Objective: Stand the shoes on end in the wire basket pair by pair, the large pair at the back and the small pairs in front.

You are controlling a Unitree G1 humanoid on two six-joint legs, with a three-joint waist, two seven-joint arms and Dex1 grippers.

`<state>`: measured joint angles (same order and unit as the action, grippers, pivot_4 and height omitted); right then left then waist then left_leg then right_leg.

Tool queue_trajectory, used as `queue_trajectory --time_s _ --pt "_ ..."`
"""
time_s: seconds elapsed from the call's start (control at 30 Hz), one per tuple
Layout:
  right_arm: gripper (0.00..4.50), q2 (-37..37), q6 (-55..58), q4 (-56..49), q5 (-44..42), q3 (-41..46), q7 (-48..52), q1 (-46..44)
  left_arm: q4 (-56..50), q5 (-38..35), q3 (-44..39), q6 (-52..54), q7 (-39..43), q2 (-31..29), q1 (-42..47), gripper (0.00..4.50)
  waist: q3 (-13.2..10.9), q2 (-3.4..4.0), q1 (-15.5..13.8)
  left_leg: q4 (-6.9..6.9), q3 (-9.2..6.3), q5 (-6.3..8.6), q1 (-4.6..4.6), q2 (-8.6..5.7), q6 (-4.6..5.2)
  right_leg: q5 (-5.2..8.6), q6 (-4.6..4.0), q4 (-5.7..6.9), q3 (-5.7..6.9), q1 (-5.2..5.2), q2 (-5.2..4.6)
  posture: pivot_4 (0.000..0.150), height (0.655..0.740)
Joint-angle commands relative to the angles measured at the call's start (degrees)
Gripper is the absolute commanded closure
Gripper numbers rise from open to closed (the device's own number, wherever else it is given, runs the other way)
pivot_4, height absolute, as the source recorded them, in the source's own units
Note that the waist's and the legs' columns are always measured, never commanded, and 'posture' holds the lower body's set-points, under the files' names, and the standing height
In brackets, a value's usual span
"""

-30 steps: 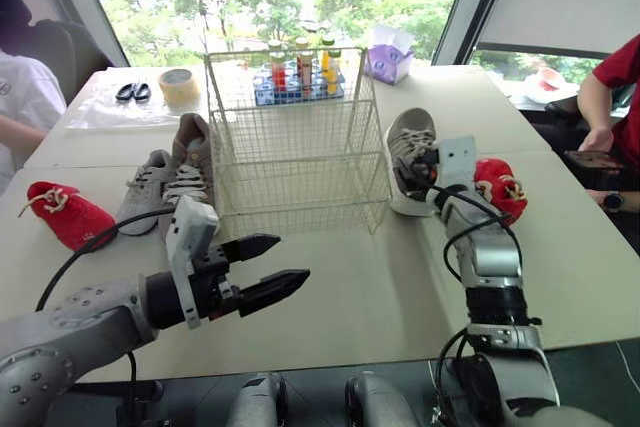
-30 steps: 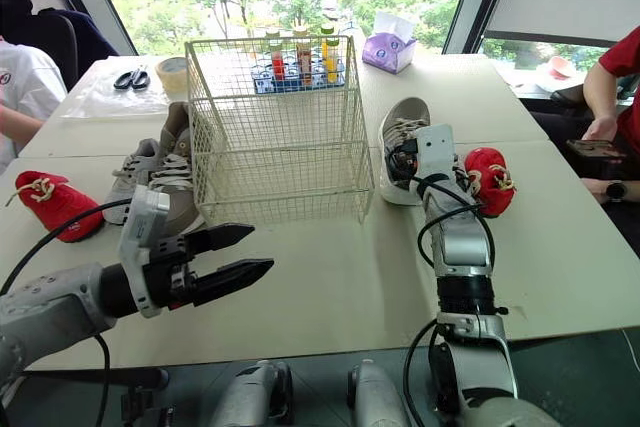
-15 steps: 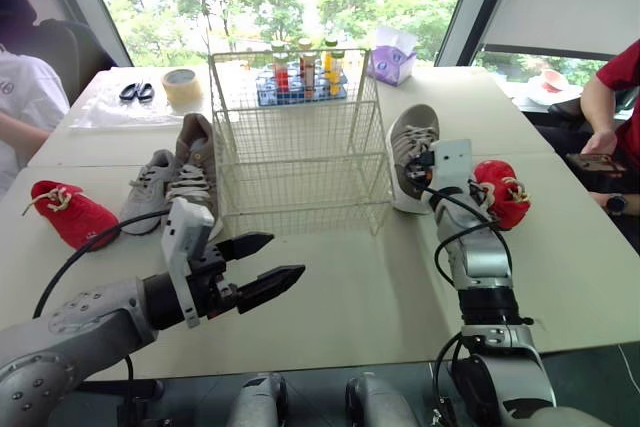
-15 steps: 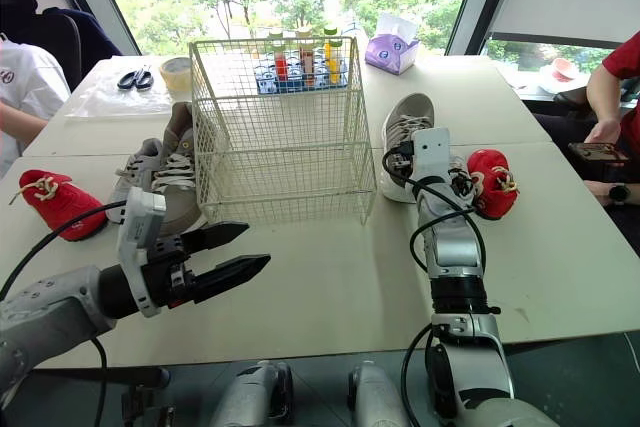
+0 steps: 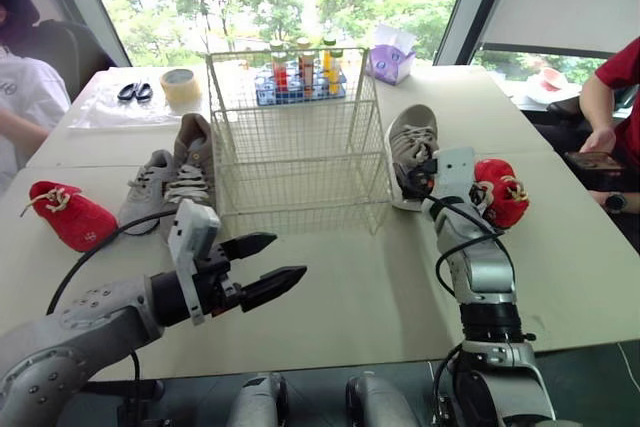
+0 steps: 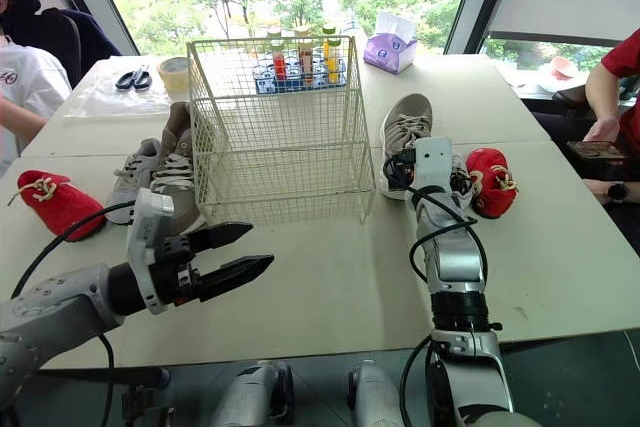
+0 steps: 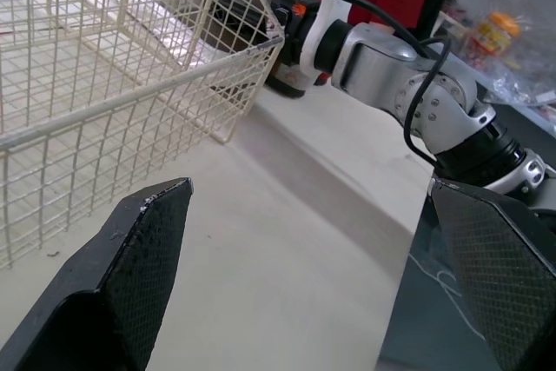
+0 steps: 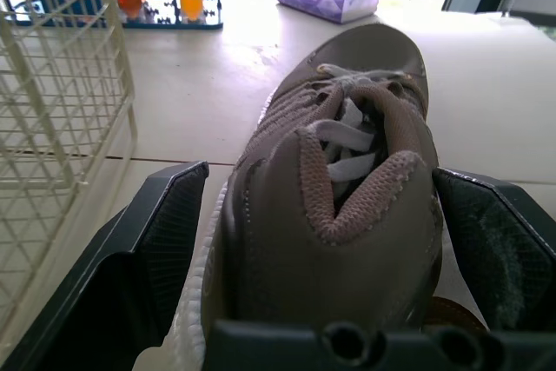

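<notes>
The cream wire basket (image 5: pixel 300 187) stands empty; my spread right gripper (image 8: pixel 320 188) seemingly straddles a grey laced sneaker (image 8: pixel 339 128), left gripper (image 5: pixel 290 255) gaping.

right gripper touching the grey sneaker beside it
Cannot tell. Right wrist view shows the grey sneaker inside the right gripper, neither contact nor gap plain.

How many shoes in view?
5. Left of the cream wire basket: small red shoe, light grey sneaker, taupe sneaker. Right: second taupe sneaker, second red shoe. Others may be hidden.
</notes>
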<state>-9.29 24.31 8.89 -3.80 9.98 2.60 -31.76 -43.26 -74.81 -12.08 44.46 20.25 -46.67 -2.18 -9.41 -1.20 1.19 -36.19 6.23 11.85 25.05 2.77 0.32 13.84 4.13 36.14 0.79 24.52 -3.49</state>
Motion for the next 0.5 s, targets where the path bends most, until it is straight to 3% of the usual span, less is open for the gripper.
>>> queue_trajectory --time_s 0.03,0.17,0.33,0.37,0.5 --pt "0.58 0.1 -3.3 9.5 -0.9 2.2 -2.2 -4.4 -0.7 1.3 0.2 -1.1 0.5 0.7 0.9 0.00 0.0 0.00 0.0 0.01 0.00 0.00 0.00 0.00 0.00 0.00 0.00 0.00 0.00 0.00 0.00 0.150 0.7351" --pt "2.27 -0.9 -5.5 13.5 -0.7 1.8 -1.9 -5.7 -1.2 1.9 -0.2 -1.2 -0.1 1.5 0.3 0.00 0.0 -0.01 0.0 0.02 -0.01 0.00 0.00 0.00 0.01 0.00 0.00 -0.01 0.00 0.00 0.00 0.150 0.7351" --pt "3.95 -0.7 -3.6 14.4 -1.8 2.0 -2.0 -5.1 -2.1 2.2 -0.4 -1.3 -1.0 2.2 -0.2 0.00 0.1 -0.06 0.1 -0.01 -0.03 0.00 -0.02 0.02 0.01 0.00 0.00 -0.01 -0.01 -0.05 -0.06 0.150 0.7351" --pt "4.18 -0.6 -3.4 14.1 -2.1 2.1 -2.0 -5.0 -2.2 2.2 -0.4 -1.3 -1.1 2.3 -0.2 0.00 0.1 -0.06 0.1 -0.01 -0.04 0.00 -0.02 0.02 0.01 0.00 0.00 -0.01 0.00 -0.05 -0.07 0.150 0.7351" --pt "4.20 -1.5 -6.3 7.5 -2.2 2.5 -2.6 -5.2 -1.5 -1.4 -2.2 -0.9 -1.4 1.3 1.4 0.00 0.1 -0.06 0.0 0.02 -0.04 0.00 -0.02 0.02 0.00 0.00 0.00 -0.02 -0.01 -0.05 -0.09 0.150 0.7351"
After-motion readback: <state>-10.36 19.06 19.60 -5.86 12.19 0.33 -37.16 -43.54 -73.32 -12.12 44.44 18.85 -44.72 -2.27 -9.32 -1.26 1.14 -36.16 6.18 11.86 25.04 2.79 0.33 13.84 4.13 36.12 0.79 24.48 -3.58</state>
